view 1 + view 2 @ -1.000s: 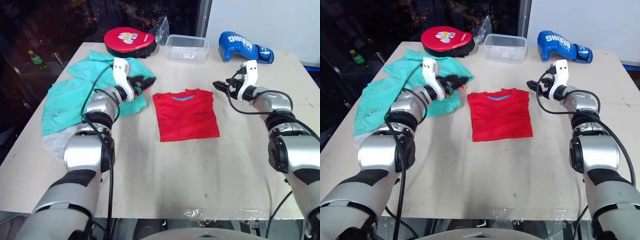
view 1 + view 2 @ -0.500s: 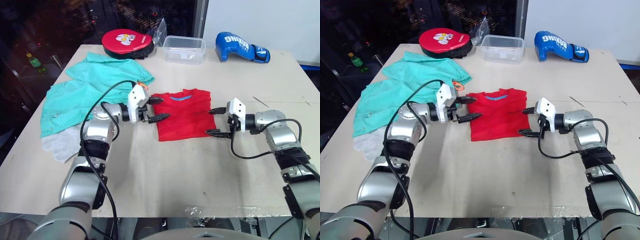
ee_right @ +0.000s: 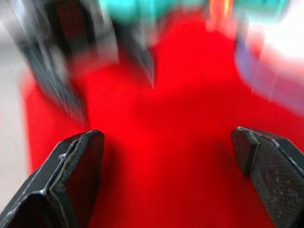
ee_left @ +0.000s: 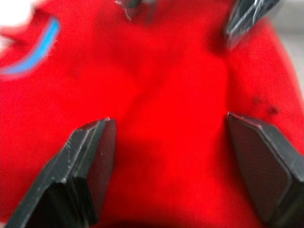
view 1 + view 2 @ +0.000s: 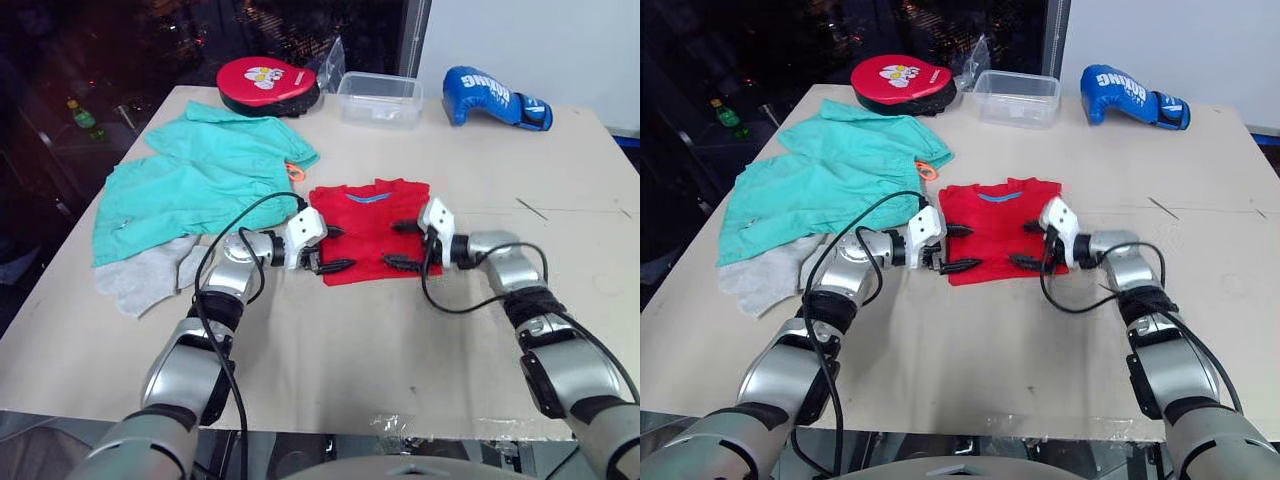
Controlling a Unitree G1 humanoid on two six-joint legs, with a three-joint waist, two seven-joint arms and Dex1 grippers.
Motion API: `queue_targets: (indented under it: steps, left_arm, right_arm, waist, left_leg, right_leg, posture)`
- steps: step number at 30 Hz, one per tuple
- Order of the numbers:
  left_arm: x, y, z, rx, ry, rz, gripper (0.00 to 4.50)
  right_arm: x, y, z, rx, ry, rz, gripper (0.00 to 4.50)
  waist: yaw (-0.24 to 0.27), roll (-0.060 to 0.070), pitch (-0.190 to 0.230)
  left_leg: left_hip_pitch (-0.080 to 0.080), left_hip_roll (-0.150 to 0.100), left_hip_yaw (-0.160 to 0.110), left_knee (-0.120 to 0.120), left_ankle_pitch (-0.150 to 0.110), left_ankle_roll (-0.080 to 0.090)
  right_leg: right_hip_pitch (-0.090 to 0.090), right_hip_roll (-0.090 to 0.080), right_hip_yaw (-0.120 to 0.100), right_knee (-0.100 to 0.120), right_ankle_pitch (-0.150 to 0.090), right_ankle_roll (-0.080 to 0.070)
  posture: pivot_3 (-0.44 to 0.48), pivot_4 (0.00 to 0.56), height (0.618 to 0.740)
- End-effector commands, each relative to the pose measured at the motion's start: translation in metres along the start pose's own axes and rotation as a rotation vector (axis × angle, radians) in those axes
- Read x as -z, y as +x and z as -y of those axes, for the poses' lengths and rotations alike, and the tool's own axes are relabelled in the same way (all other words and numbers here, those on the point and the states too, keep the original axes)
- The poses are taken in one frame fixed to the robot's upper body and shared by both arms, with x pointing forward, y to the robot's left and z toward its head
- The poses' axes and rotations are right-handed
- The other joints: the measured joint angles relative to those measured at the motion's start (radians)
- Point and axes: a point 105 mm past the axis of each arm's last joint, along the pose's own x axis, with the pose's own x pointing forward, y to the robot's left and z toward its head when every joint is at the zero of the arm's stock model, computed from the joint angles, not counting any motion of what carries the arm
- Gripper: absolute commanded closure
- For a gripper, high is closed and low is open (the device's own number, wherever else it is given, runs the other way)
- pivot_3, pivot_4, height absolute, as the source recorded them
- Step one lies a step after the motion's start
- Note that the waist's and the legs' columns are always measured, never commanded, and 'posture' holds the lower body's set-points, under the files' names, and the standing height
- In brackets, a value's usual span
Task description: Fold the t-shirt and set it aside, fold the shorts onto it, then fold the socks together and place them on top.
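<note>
Left gripper [image 5: 330,249]: fingers spread, at the t-shirt's left edge; probably poised to pinch it.
Right gripper [image 5: 398,245]: fingers spread, at the right edge; mirrors the left for a two-sided lift.
T-shirt [image 5: 368,222]: folded, flat at table centre.
Shorts [image 5: 195,180]: spread out, left; orange drawstring just beside the shirt.
Socks [image 5: 150,275]: partly under the shorts.
Obstructions: none near; mitt [image 5: 266,82], container [image 5: 378,97], glove [image 5: 495,97] well apart.

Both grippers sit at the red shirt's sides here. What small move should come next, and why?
Probably close both grippers on the t-shirt edges. The left gripper and right gripper are open, one at each side of the already folded shirt, which lies mid-table, not yet set aside.
</note>
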Motion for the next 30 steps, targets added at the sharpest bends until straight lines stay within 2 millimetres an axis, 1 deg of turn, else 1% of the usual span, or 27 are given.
queue_targets:
  steps: [1, 4, 6, 7, 8, 9, 11, 12, 14, 16, 18, 19, 21, 22, 23, 24, 27, 30]
  left_arm:
    - [0.024, -0.023, -0.005, -0.049, -0.028, -0.079, 0.55]
    - [0.015, -0.029, -0.012, -0.079, -0.010, -0.036, 0.55]
    - [-0.010, -0.032, -0.020, -0.091, 0.009, 0.062, 0.55]
    - [-0.021, -0.034, -0.022, -0.088, 0.026, 0.098, 0.55]
    - [-0.030, -0.036, -0.023, -0.078, 0.046, 0.121, 0.55]
    - [-0.039, -0.038, -0.024, -0.069, 0.065, 0.134, 0.55]
    - [-0.054, -0.045, -0.025, -0.054, 0.081, 0.136, 0.55]
    - [-0.059, -0.048, -0.024, -0.044, 0.076, 0.132, 0.55]
    - [-0.069, -0.058, -0.023, -0.020, 0.040, 0.134, 0.55]
    - [-0.075, -0.065, -0.021, -0.015, 0.035, 0.113, 0.55]
    - [-0.077, -0.074, -0.011, 0.012, 0.040, 0.073, 0.55]
    - [-0.078, -0.079, -0.006, 0.020, 0.045, 0.056, 0.55]
    - [-0.080, -0.086, -0.006, -0.019, 0.042, 0.042, 0.55]
    - [-0.081, -0.089, -0.008, -0.050, 0.036, 0.041, 0.51]
    - [-0.081, -0.092, -0.009, -0.077, 0.030, 0.035, 0.51]
    - [-0.081, -0.095, -0.009, -0.090, 0.027, 0.028, 0.51]
    - [-0.083, -0.102, -0.001, -0.092, 0.020, 0.017, 0.51]
    - [-0.085, -0.106, 0.003, -0.094, 0.008, 0.013, 0.51]
  right_arm:
    - [0.009, -0.031, 0.014, 0.045, -0.025, -0.040, 0.03]
    - [-0.019, -0.044, 0.021, 0.036, -0.046, 0.047, 0.03]
    - [-0.049, -0.055, 0.030, 0.052, 0.007, 0.143, 0.03]
    - [-0.058, -0.059, 0.033, 0.053, 0.044, 0.164, 0.03]
    - [-0.061, -0.062, 0.035, 0.059, 0.079, 0.160, 0.03]
    - [-0.058, -0.064, 0.039, 0.075, 0.119, 0.128, 0.03]
    - [-0.044, -0.063, 0.044, 0.108, 0.239, 0.041, 0.03]
    - [-0.039, -0.061, 0.044, 0.115, 0.283, 0.011, 0.03]
    - [-0.021, -0.054, 0.051, 0.193, 0.358, -0.072, 0.03]
    - [-0.010, -0.047, 0.051, 0.216, 0.380, -0.118, 0.03]
    - [-0.001, -0.037, 0.047, 0.211, 0.378, -0.155, 0.03]
    - [0.003, -0.032, 0.045, 0.212, 0.354, -0.178, 0.03]
    - [0.011, -0.025, 0.044, 0.242, 0.277, -0.239, 0.03]
    - [0.013, -0.022, 0.043, 0.247, 0.238, -0.260, 0.26]
    - [0.014, -0.017, 0.039, 0.236, 0.218, -0.268, 0.68]
    - [0.014, -0.013, 0.035, 0.220, 0.213, -0.268, 0.90]
    - [0.019, -0.007, 0.022, 0.174, 0.188, -0.283, 2.14]
    - [0.023, -0.009, 0.017, 0.162, 0.160, -0.304, 3.71]
  waist:
    - [0.000, 0.000, 0.000]
    - [-0.001, 0.001, 0.000]
    - [-0.003, 0.002, 0.001]
    - [-0.004, 0.003, 0.002]
    - [-0.005, 0.003, 0.002]
    - [-0.005, 0.003, 0.002]
    - [-0.005, 0.003, 0.002]
    - [-0.005, 0.003, 0.002]
    - [-0.005, 0.003, 0.002]
    - [-0.005, 0.003, 0.002]
    - [-0.011, 0.003, 0.002]
    - [-0.018, 0.003, 0.001]
    - [-0.025, 0.001, 0.000]
    - [-0.027, 0.000, 0.000]
    - [-0.027, 0.000, 0.000]
    - [-0.027, 0.000, 0.000]
    - [-0.030, -0.001, -0.001]
    - [-0.029, -0.001, -0.001]
  left_leg:
    - [0.003, 0.000, 0.000, 0.000, 0.000, 0.000]
    - [0.008, 0.005, -0.004, -0.001, 0.000, 0.000]
    - [0.008, 0.006, -0.003, -0.001, 0.000, 0.000]
    - [0.007, 0.006, -0.003, -0.001, 0.000, 0.000]
    - [0.006, 0.007, -0.002, -0.001, 0.000, 0.000]
    - [0.005, 0.007, -0.003, -0.001, 0.000, 0.000]
    - [0.003, 0.008, -0.003, -0.001, 0.000, 0.000]
    - [0.003, 0.008, -0.003, -0.001, 0.000, 0.000]
    - [0.002, 0.008, -0.003, -0.001, 0.000, 0.000]
    - [0.001, 0.007, -0.003, -0.001, 0.000, 0.000]
    - [-0.001, 0.007, -0.003, -0.001, 0.000, 0.000]
    - [0.000, 0.007, -0.002, -0.001, 0.000, 0.000]
    - [0.000, 0.007, -0.002, -0.001, 0.000, 0.000]
    - [0.001, 0.007, -0.002, -0.001, 0.000, 0.000]
    - [0.002, 0.008, -0.002, -0.001, 0.000, 0.000]
    - [0.002, 0.007, -0.002, -0.001, 0.000, 0.000]
    - [0.004, 0.009, -0.001, -0.002, 0.000, 0.000]
    - [0.011, 0.009, 0.000, -0.004, 0.000, -0.001]
  right_leg:
    - [0.003, 0.000, 0.000, 0.000, 0.000, 0.000]
    - [0.007, -0.001, 0.000, 0.000, 0.000, 0.000]
    - [0.006, 0.000, 0.001, 0.001, 0.000, 0.000]
    - [0.006, 0.000, 0.001, 0.001, 0.000, 0.000]
    - [0.004, 0.000, 0.002, 0.002, 0.000, 0.000]
    - [0.003, 0.000, 0.002, 0.002, 0.000, 0.000]
    - [0.001, 0.001, 0.001, 0.002, 0.000, -0.001]
    - [0.001, 0.001, 0.001, 0.001, 0.000, -0.001]
    - [0.001, 0.001, 0.001, 0.001, 0.000, -0.001]
    - [0.000, 0.001, 0.001, 0.001, 0.000, -0.001]
    - [-0.002, 0.001, 0.001, 0.001, 0.000, -0.001]
    - [-0.002, 0.001, 0.003, 0.001, 0.000, -0.001]
    - [-0.002, 0.002, 0.003, 0.001, 0.000, -0.001]
    - [-0.002, 0.002, 0.003, 0.001, 0.000, -0.001]
    - [-0.001, 0.002, 0.003, 0.002, 0.000, -0.001]
    - [-0.001, 0.002, 0.003, 0.002, 0.000, -0.001]
    - [-0.001, 0.003, 0.005, 0.002, 0.000, -0.001]
    - [0.005, 0.003, 0.007, 0.002, 0.000, -0.001]
  posture:
    - [0.000, 0.150, 0.740]
    - [0.000, 0.150, 0.740]
    - [0.000, 0.150, 0.740]
    - [0.000, 0.150, 0.740]
    - [0.000, 0.150, 0.740]
    - [0.000, 0.150, 0.740]
    - [0.000, 0.150, 0.740]
    - [0.000, 0.150, 0.740]
    - [0.000, 0.150, 0.740]
    - [0.000, 0.150, 0.740]
    - [0.000, 0.150, 0.740]
    - [0.000, 0.150, 0.740]
    - [0.000, 0.150, 0.740]
    - [0.000, 0.150, 0.740]
    - [0.000, 0.150, 0.740]
    - [0.000, 0.150, 0.740]
    - [0.000, 0.150, 0.740]
    - [0.000, 0.150, 0.740]
